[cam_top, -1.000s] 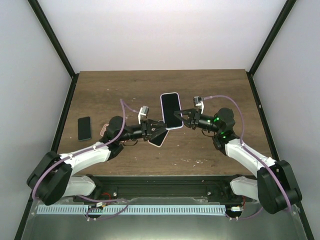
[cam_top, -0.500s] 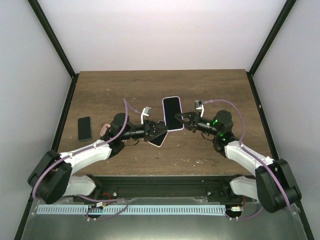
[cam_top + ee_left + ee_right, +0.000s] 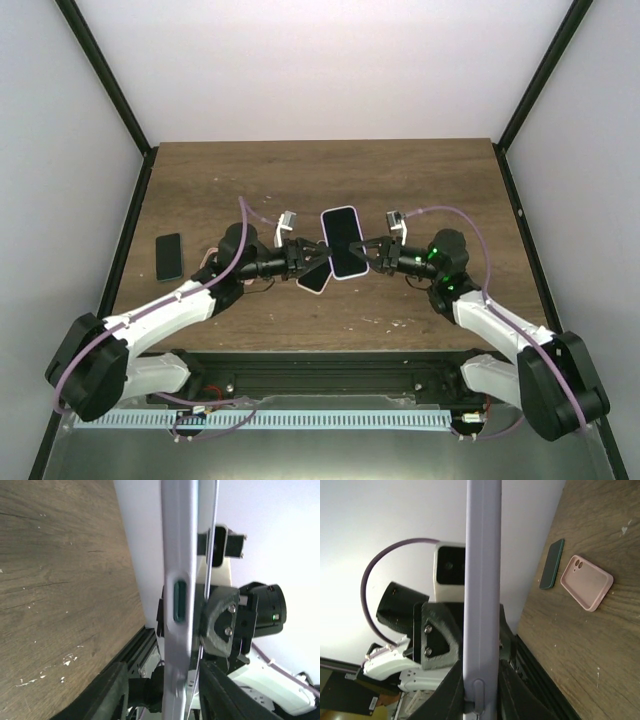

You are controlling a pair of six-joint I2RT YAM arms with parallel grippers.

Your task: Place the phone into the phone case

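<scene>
Phone (image 3: 343,243): held up over the tabletop (image 3: 250,180), framed by the lilac phone case (image 3: 481,580)
Right pincer (image 3: 368,247): pinched onto the phone case
Left pincer (image 3: 312,252): spread, straddling the opposite edge (not clamped, apparently)
Progress: seemingly mostly seated; a final press-in is probably left

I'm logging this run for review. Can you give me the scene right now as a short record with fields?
held item: lavender-edged phone, screen up, over the table, between both arms
right tool: shut on the phone's edge
left tool: fingers astride the phone's other side; grip unclear
pink case: empty, flat on the table
dark phone: flat beside the pink case, apart from it
second phone: pale-rimmed, partly under the held one
</scene>
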